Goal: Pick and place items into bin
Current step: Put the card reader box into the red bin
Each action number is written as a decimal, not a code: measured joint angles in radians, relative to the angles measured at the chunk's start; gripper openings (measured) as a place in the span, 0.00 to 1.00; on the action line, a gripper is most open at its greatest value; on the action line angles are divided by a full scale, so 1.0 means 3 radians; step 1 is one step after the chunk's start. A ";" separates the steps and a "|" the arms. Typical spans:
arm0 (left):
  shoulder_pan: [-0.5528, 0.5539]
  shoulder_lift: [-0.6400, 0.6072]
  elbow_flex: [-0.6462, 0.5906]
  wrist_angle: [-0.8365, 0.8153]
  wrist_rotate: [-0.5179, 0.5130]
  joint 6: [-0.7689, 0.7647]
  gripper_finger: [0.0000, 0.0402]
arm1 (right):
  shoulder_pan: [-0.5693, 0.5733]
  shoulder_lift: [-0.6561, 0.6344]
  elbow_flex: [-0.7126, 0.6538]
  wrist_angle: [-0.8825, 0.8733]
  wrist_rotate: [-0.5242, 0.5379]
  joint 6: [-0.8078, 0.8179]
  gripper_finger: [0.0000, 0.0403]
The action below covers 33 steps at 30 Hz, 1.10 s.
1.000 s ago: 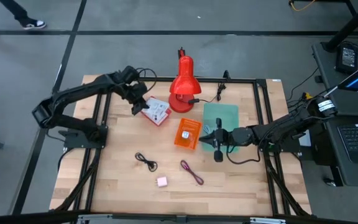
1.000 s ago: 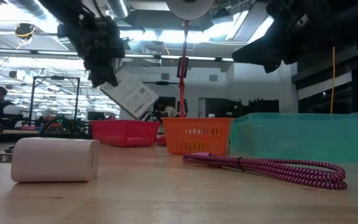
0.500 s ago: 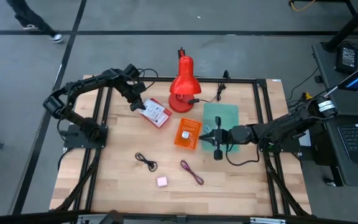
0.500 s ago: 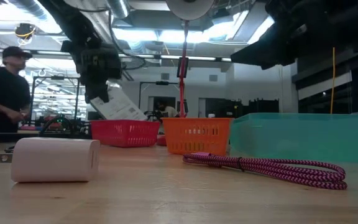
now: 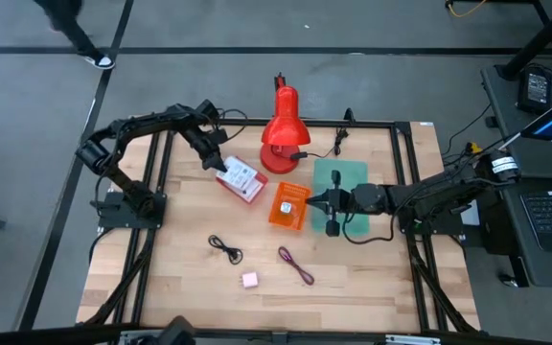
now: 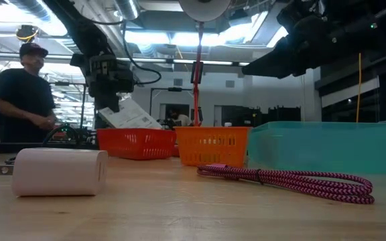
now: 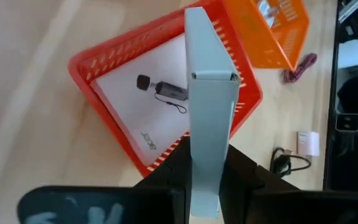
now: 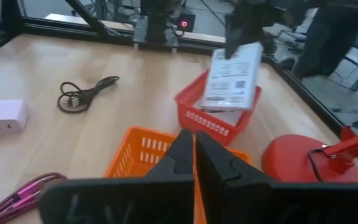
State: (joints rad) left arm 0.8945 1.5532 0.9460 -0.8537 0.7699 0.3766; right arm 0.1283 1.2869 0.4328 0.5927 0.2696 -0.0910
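One item in hand: left gripper (image 7: 207, 165) has its fingers clamped on the edge of a flat white box (image 7: 209, 124), thin rigid card with printed label, hanging tilted just over the red basket (image 7: 114, 59). Looks like the place step; next move likely calls for lowering and letting go so the box lands flat on the white printed card (image 7: 143, 106) already inside. Basket is slotted plastic mesh, rectangular. Right gripper (image 8: 194, 163), fingers together, holds nothing, waits above the orange basket (image 8: 143, 155). Pink braided cord (image 5: 295, 264), black cable (image 5: 225, 248), pink cube (image 5: 249, 280) lie on the wood, well apart from both.
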 joint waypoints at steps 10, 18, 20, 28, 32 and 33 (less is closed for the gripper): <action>0.0077 -0.0001 0.0338 -0.0161 0.0084 0.0028 0.10 | -0.0051 0.0003 0.0001 -0.0119 -0.0042 0.0010 0.00; 0.0023 0.0003 0.0309 -0.0331 0.0051 0.0012 0.10 | -0.0051 0.0003 0.0001 -0.0119 -0.0042 0.0010 0.00; 0.0001 0.0003 0.0309 -0.0327 0.0053 0.0012 0.10 | -0.0051 0.0003 0.0001 -0.0119 -0.0042 0.0016 0.00; -0.0125 0.0062 0.0309 -0.0294 0.0023 -0.0027 0.10 | -0.0051 0.0003 0.0001 -0.0119 -0.0042 0.0033 0.00; -0.0169 0.0263 0.0309 -0.0283 0.0024 -0.0077 0.10 | -0.0051 0.0003 0.0001 -0.0119 -0.0042 0.0038 0.00; -0.0170 0.0321 0.0309 -0.0283 0.0029 -0.0077 0.10 | -0.0051 0.0003 0.0001 -0.0119 -0.0042 0.0041 0.00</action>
State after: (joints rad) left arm 0.8436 1.6495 1.0386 -0.9386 0.7785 0.3534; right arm 0.1131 1.2877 0.4332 0.5571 0.2569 -0.0787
